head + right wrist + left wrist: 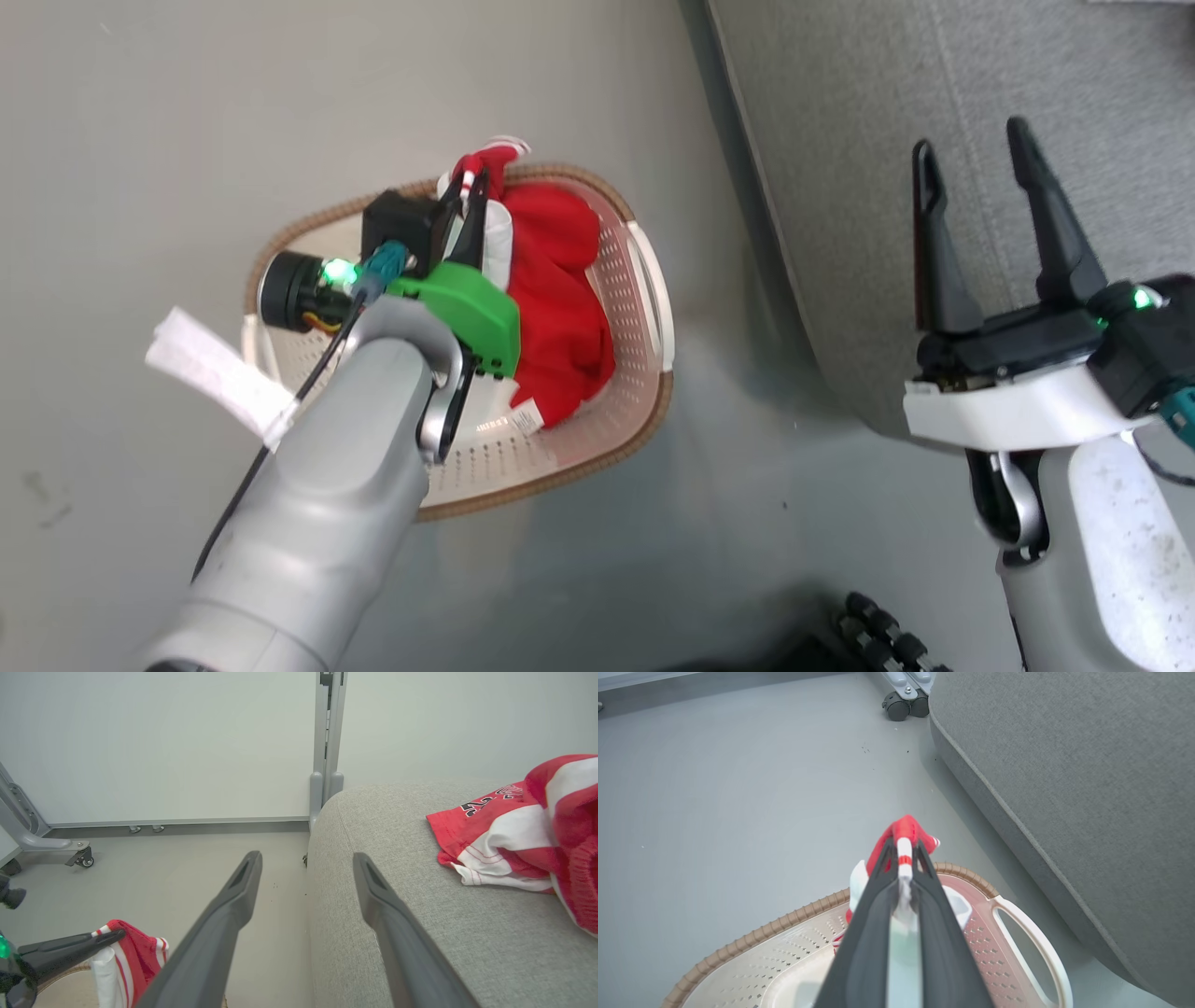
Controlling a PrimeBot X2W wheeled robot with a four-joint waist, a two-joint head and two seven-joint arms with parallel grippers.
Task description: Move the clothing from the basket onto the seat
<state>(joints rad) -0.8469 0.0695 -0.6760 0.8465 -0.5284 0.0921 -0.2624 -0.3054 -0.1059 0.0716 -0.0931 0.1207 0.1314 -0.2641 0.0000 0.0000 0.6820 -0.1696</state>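
Pinching clothing (903, 833) at basket (784, 918) rim, L jaws | seat (1064, 788) edge near

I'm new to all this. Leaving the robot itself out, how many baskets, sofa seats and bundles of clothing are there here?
Basket: 1
Seat: 1
Clothing: 2 red-and-white bundles, one in the basket, one on the seat
Total: 4
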